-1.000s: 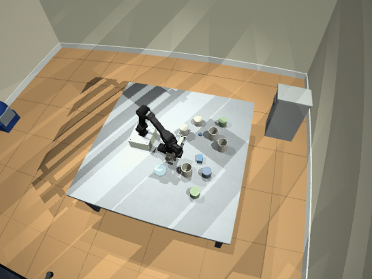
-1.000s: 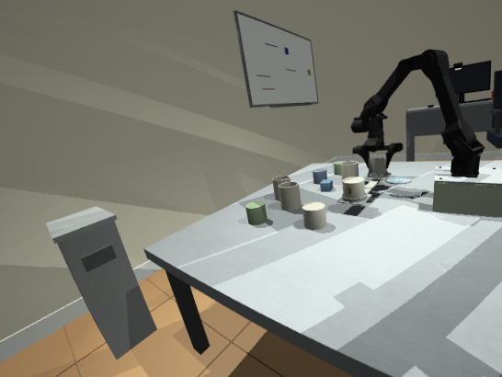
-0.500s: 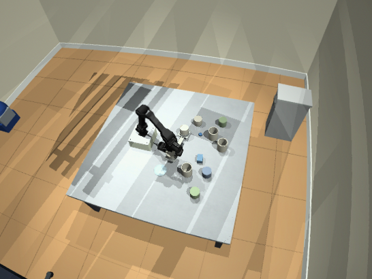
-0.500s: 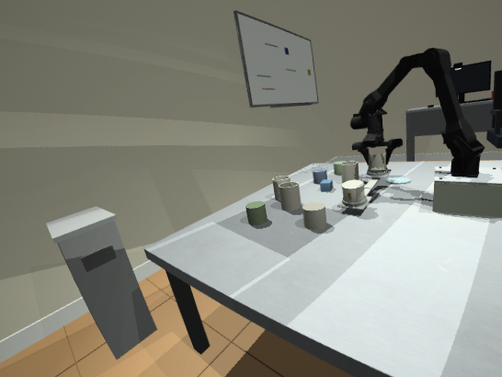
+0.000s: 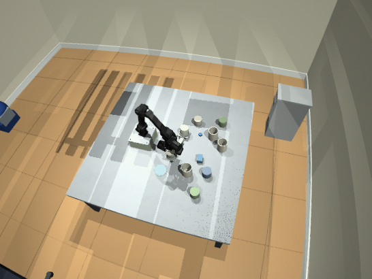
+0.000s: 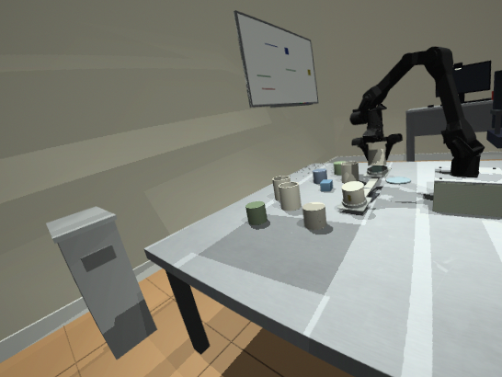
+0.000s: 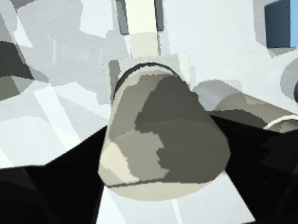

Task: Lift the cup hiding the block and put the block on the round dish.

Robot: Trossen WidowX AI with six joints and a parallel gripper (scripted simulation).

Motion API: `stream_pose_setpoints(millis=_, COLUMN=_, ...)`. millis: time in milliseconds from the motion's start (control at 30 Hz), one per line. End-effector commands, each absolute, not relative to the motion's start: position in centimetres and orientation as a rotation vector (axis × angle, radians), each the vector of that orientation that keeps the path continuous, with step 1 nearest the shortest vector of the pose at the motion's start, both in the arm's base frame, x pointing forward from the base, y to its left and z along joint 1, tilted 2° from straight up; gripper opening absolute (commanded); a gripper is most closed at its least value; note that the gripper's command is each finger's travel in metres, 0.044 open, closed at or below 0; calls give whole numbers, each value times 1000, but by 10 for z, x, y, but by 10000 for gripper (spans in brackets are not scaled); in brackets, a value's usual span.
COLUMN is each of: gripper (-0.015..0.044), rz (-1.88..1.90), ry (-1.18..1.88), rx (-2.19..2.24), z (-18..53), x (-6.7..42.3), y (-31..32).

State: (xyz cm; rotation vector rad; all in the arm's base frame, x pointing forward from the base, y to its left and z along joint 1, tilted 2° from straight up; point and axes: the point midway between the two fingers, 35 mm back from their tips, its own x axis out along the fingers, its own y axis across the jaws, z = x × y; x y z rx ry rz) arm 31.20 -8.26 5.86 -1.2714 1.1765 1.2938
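My gripper is shut on a beige cup and holds it, tilted, just above the near end of the small balance. The cup's far rim shows as a dark ring; I see no block under it. The second cup stands upside down on the balance's other end. The round pale blue dish lies flat on the table beside the lifted cup, and no cup is above it.
A blue cube, a small blue disc, a blue cylinder, green cylinders and several beige cups stand around the balance. The arm's grey base is to the left, seen from above.
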Motion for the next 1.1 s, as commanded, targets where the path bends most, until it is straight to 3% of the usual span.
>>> stream_pose_setpoints(millis=0, gripper=0, rz=1260, ry=1178, rx=-1292, z=71, x=316, y=-88)
stream_pose_setpoints(millis=1067, gripper=0, rz=1260, ry=1178, rx=-1292, z=113, x=310, y=-85)
